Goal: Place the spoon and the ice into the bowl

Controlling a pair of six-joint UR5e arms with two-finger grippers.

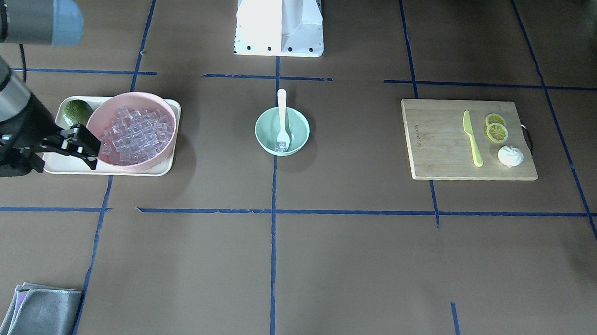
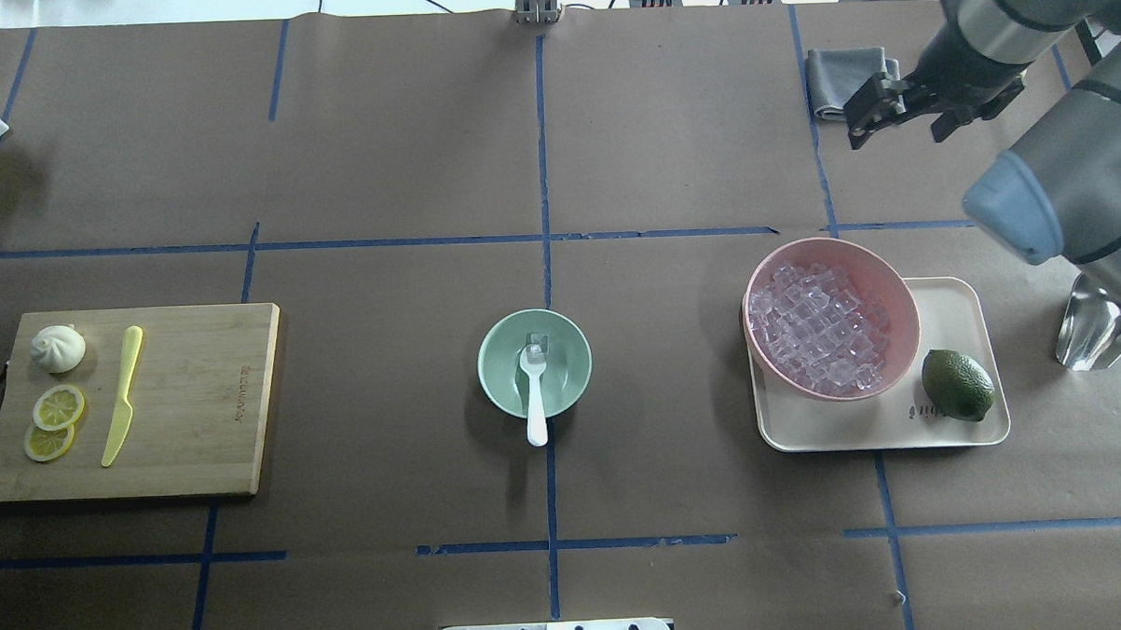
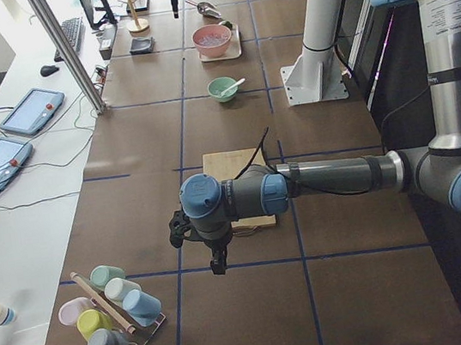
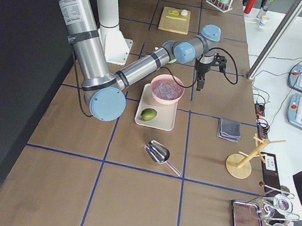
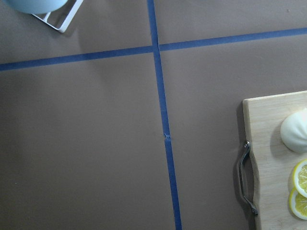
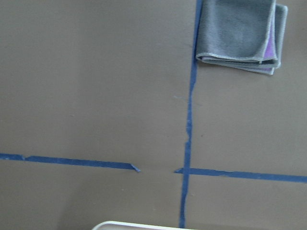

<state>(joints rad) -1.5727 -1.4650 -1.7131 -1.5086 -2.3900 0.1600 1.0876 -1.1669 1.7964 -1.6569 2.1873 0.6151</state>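
The mint-green bowl (image 2: 492,366) stands at the table's middle and also shows in the front view (image 1: 261,130). The white spoon (image 2: 536,411) lies in it, scoop down inside, handle leaning over the rim toward the robot; it also shows in the front view (image 1: 281,109). A clear ice cube (image 2: 537,342) sits in the bowl by the scoop (image 1: 280,147). My right gripper (image 2: 894,128) hangs open and empty above the table beyond the tray (image 1: 94,157). My left gripper (image 3: 218,265) shows only in the left side view; it hangs above the table, but I cannot tell whether it is open.
A pink bowl (image 2: 900,294) full of ice cubes and a lime (image 2: 956,385) sit on a cream tray (image 2: 956,432). A cutting board (image 2: 200,402) carries a yellow-green knife (image 2: 120,396), lemon slices and a bun. A grey cloth (image 2: 846,77) and a metal scoop (image 2: 1097,329) lie near the right arm.
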